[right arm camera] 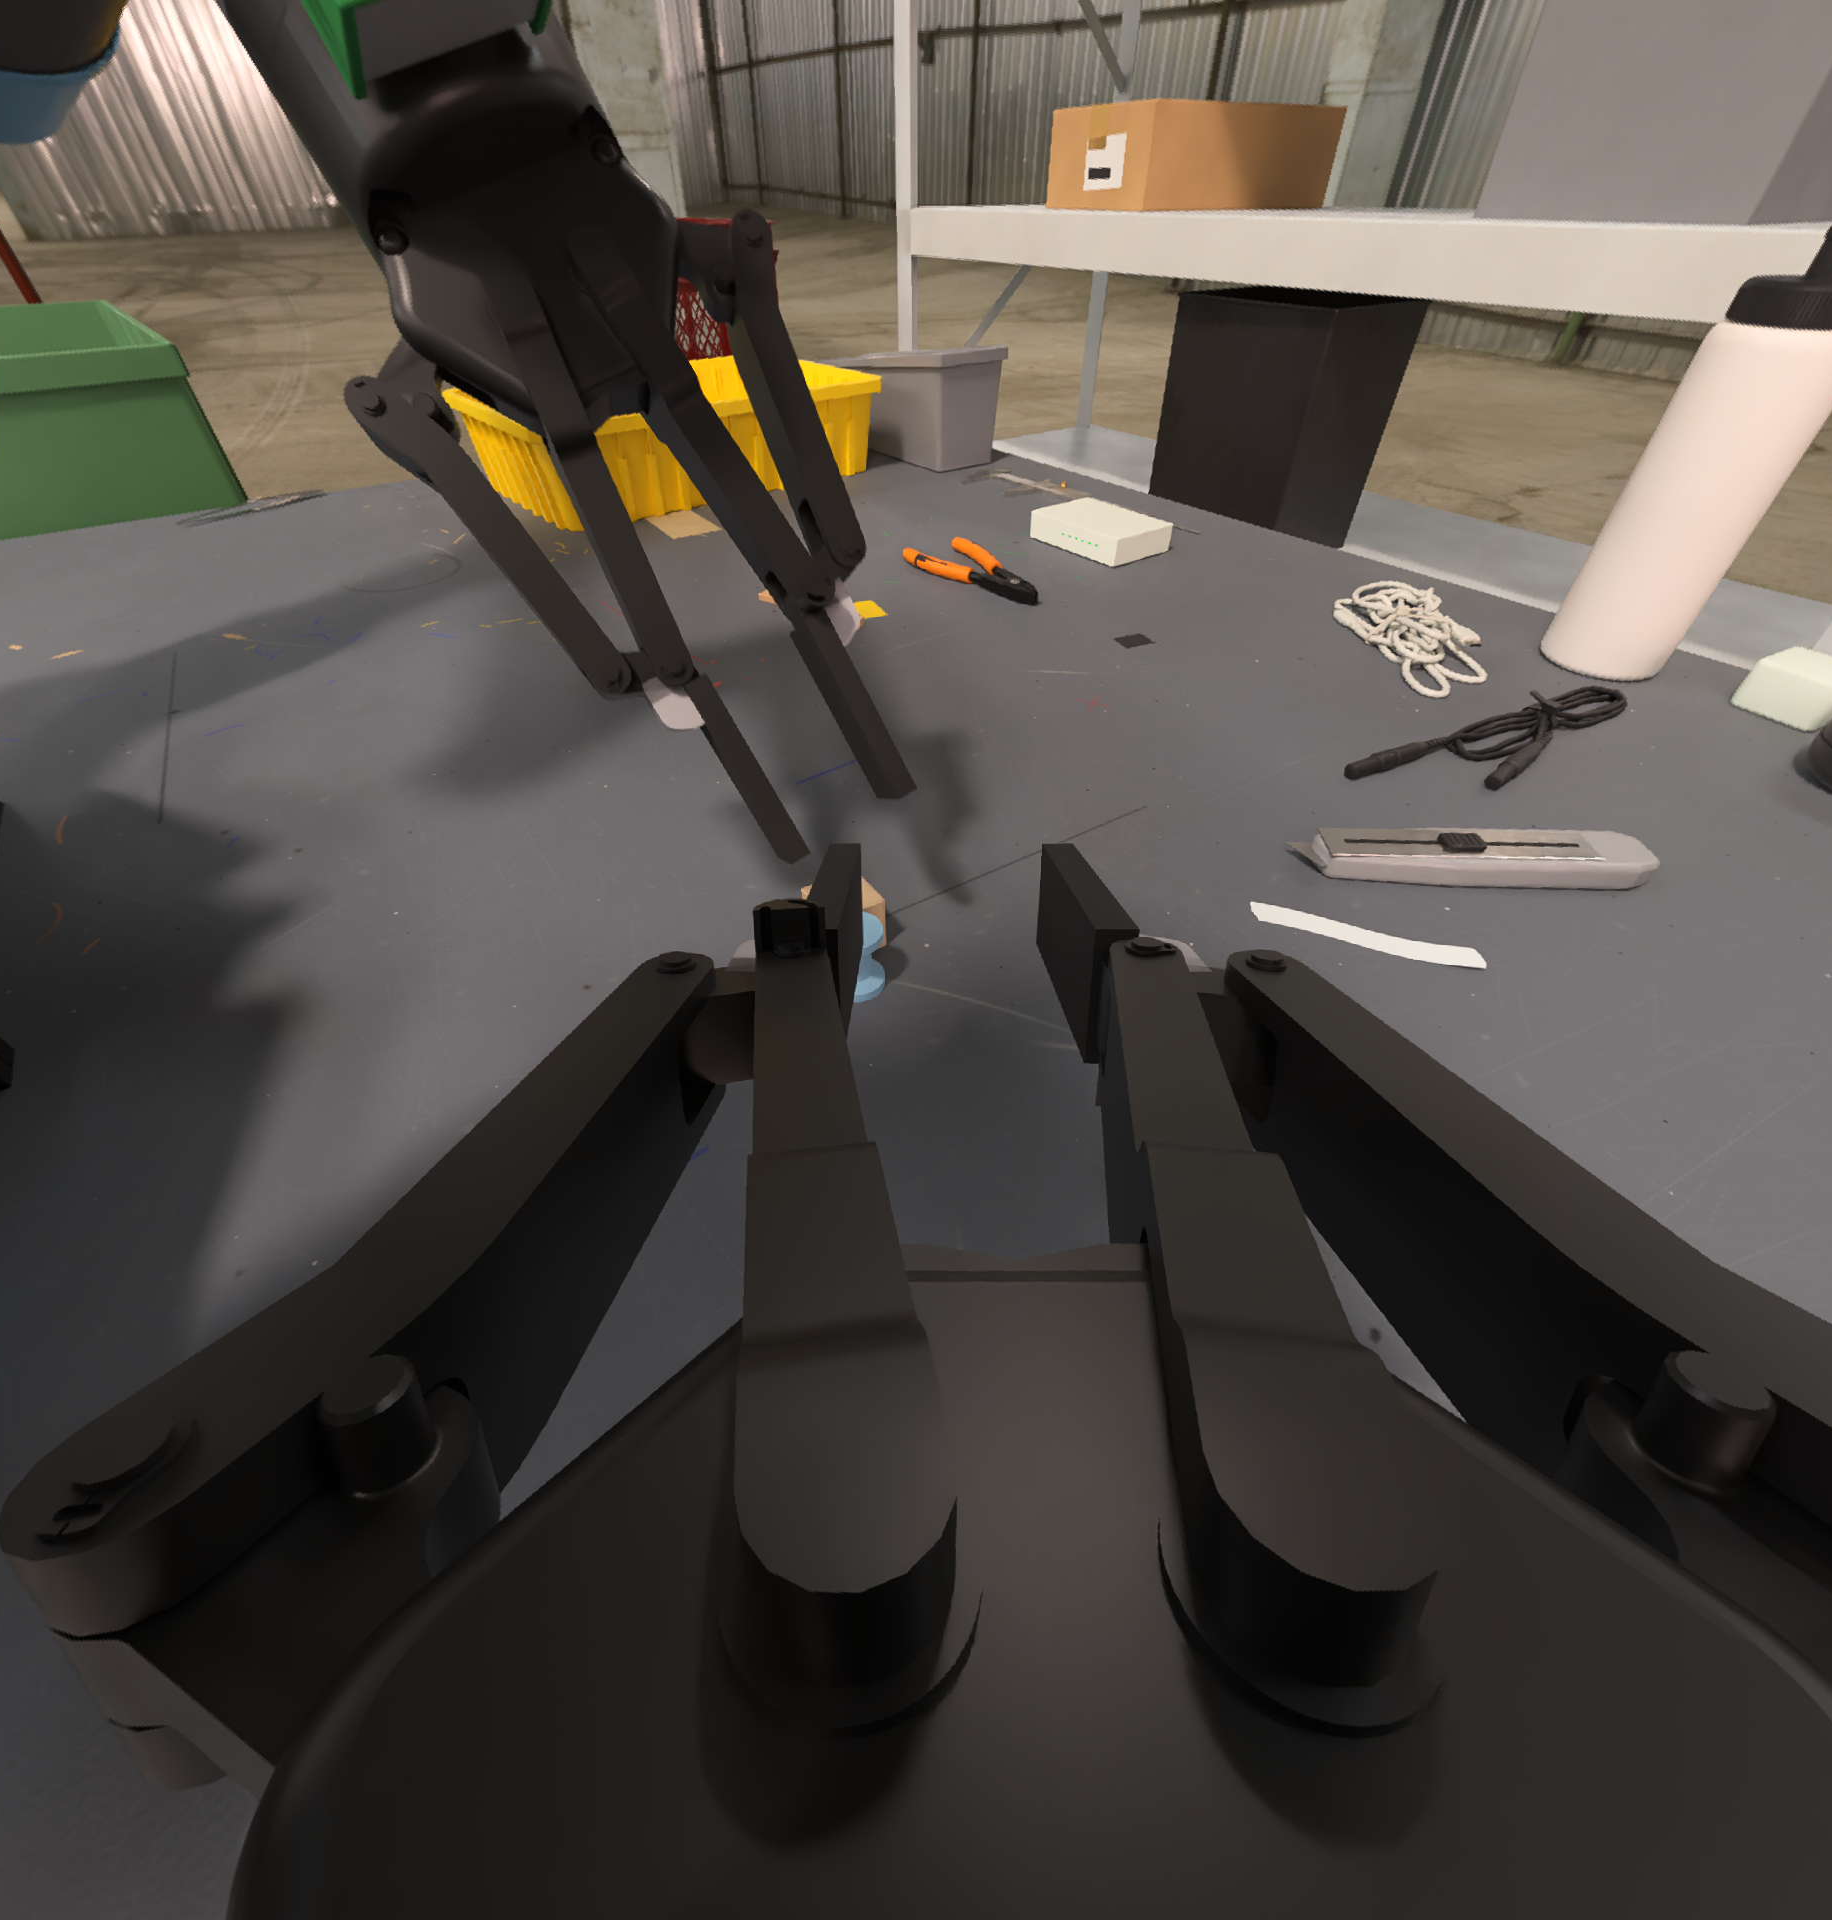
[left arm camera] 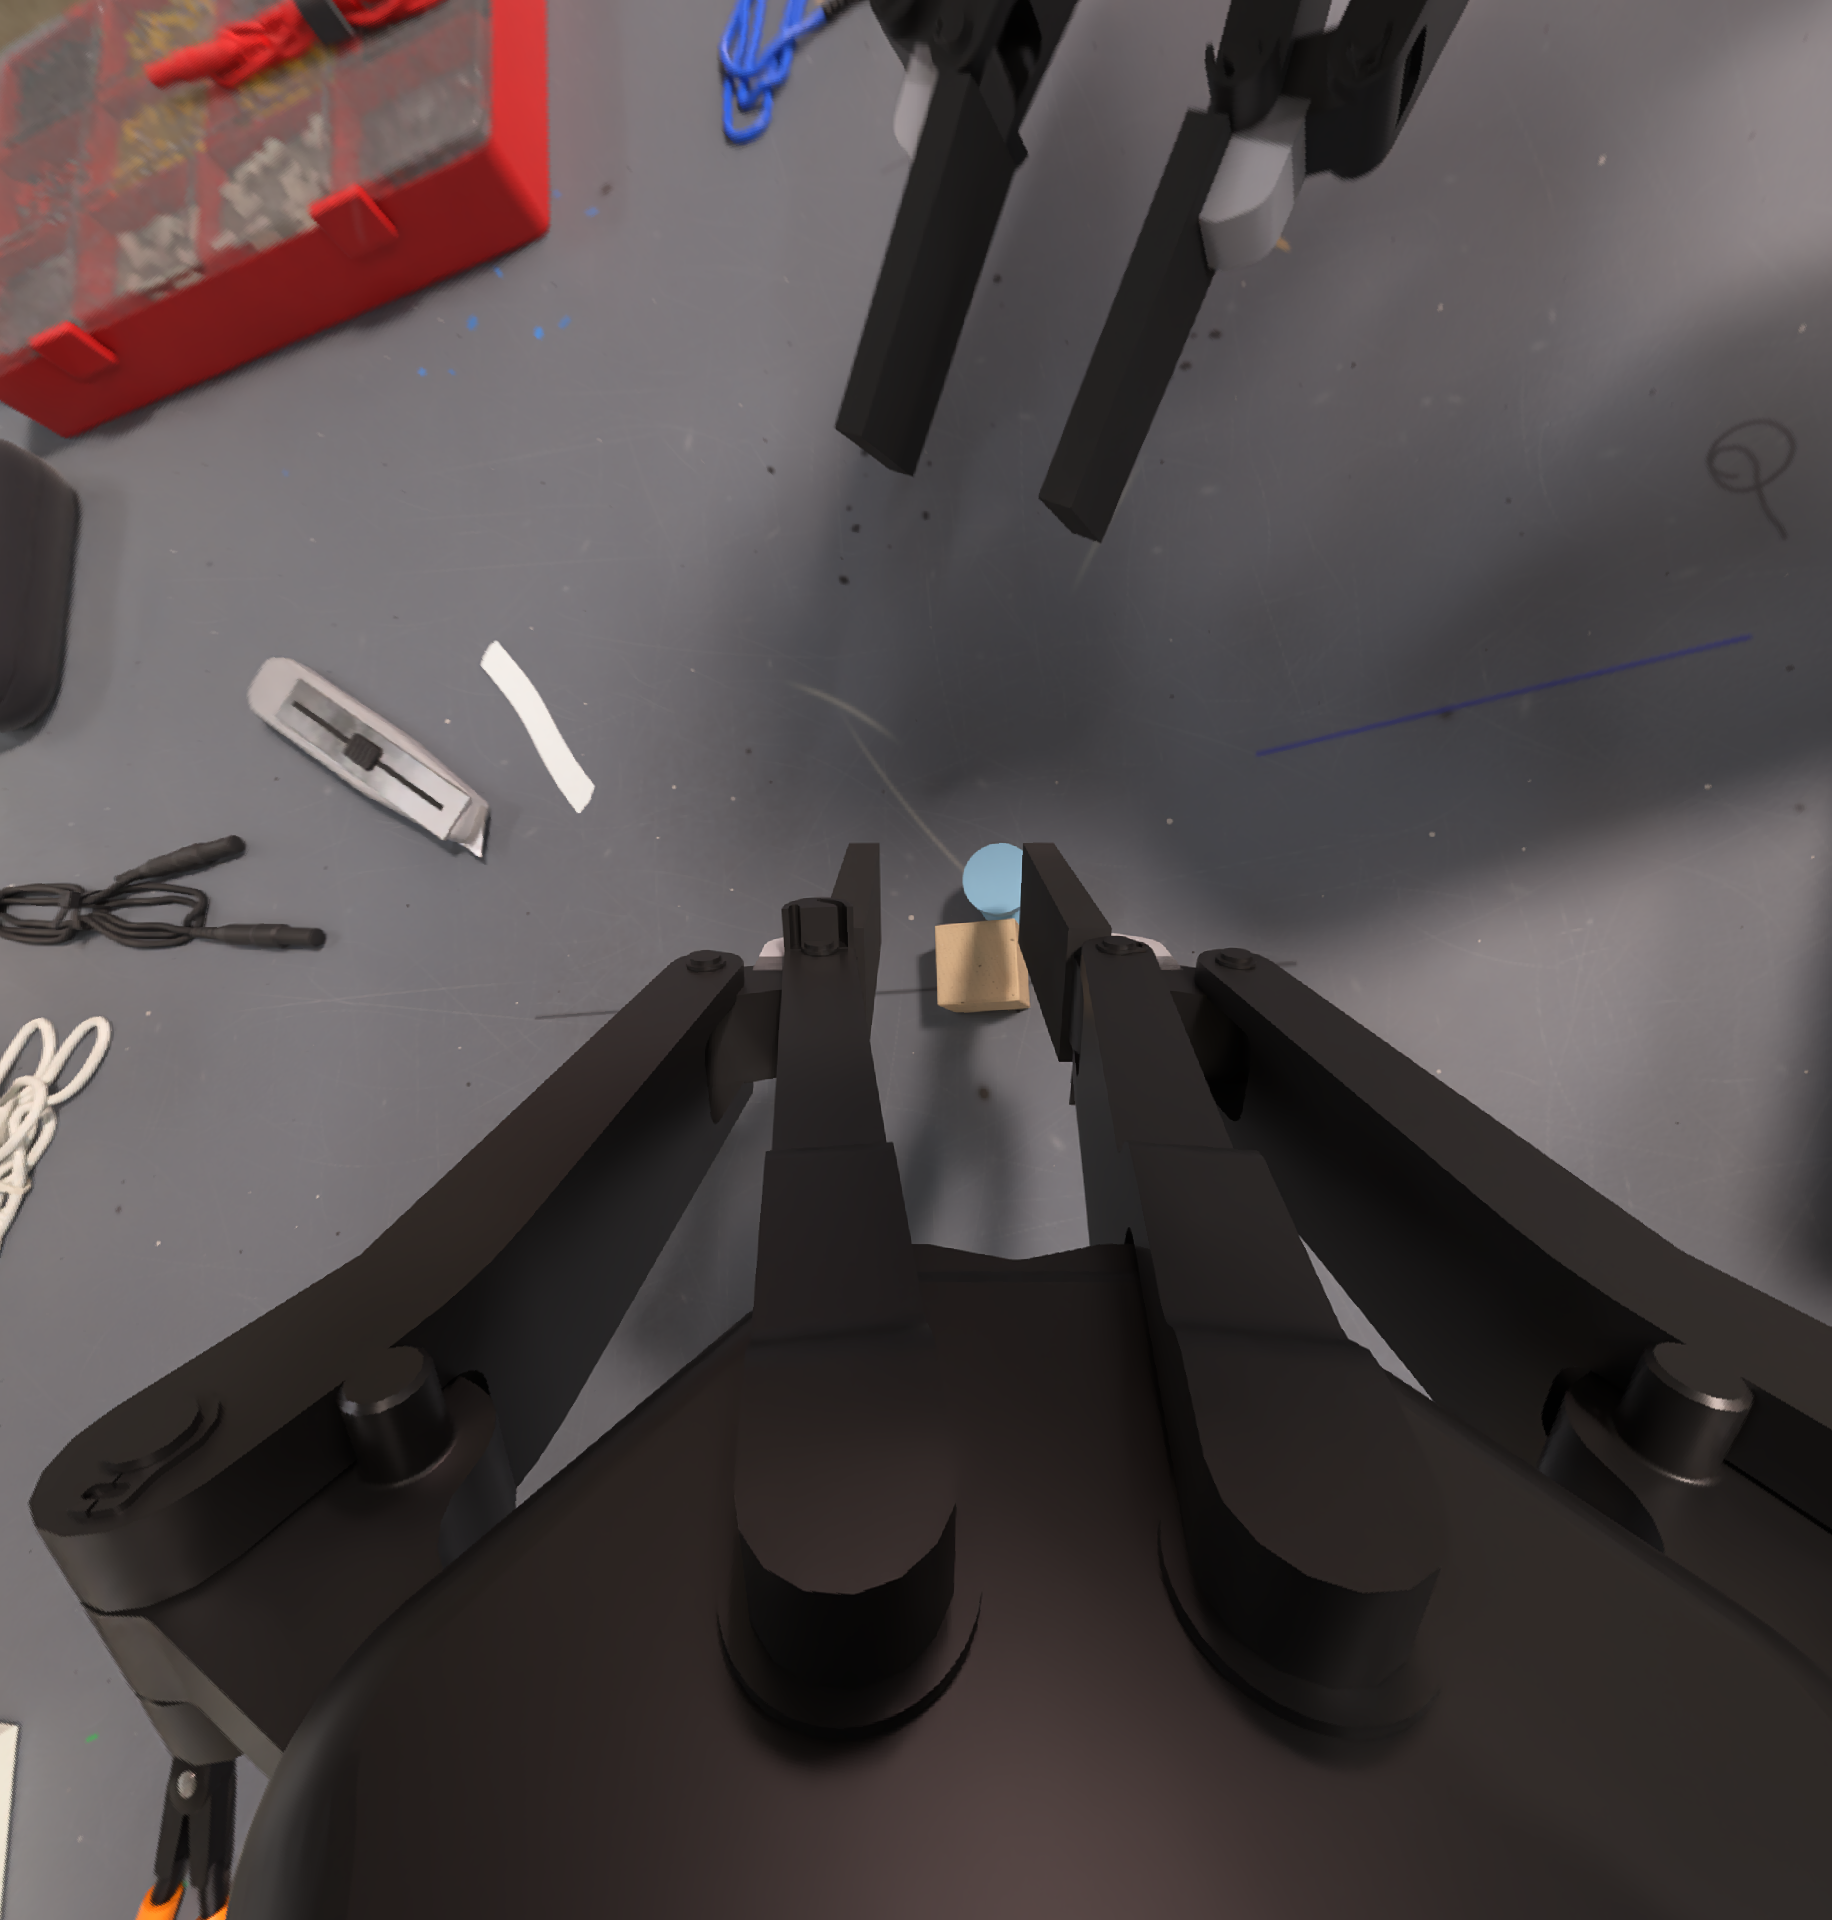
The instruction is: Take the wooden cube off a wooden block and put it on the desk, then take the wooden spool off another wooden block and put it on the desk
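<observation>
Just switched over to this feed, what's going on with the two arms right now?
Both grippers are open and hold nothing. The left gripper hangs over the tan wooden cube and the blue spool, which lie side by side on the grey desk. The right gripper hovers nearby, tilted towards them. No wooden blocks can be seen beneath them.

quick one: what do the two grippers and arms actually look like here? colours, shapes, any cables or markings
Both the left gripper and the right gripper are matte black linkage hands with two long, flat rectangular fingers, round pivot pins and pale grey knuckle pieces. No cables or markings show. The left arm has a light blue joint cover.
</observation>
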You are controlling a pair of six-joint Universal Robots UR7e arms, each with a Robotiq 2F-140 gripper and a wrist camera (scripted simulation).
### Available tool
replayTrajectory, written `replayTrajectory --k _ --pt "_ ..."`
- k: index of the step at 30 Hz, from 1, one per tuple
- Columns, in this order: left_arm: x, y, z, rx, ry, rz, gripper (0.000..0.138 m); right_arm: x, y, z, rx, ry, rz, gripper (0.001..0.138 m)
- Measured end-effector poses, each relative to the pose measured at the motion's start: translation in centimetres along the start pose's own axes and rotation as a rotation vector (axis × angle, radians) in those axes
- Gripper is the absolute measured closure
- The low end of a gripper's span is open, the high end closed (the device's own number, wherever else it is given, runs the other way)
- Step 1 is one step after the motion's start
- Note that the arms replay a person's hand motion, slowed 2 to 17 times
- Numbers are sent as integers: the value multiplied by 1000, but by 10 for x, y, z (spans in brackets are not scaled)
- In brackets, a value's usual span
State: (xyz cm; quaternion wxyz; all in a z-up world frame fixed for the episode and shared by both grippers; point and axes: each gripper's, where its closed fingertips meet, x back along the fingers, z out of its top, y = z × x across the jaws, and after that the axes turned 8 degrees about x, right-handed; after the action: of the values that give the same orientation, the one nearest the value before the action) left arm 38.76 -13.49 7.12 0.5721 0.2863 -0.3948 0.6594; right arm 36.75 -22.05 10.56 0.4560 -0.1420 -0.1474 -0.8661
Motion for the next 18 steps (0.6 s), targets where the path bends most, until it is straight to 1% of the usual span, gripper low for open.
replayTrajectory --k 9,18 --pt "32 -15 6 86 166 60 103 -2 3 -1 -26 1 -8 94" --pt "68 -39 5 188 358 160 104 -6 6 -3 -73 5 -15 95"
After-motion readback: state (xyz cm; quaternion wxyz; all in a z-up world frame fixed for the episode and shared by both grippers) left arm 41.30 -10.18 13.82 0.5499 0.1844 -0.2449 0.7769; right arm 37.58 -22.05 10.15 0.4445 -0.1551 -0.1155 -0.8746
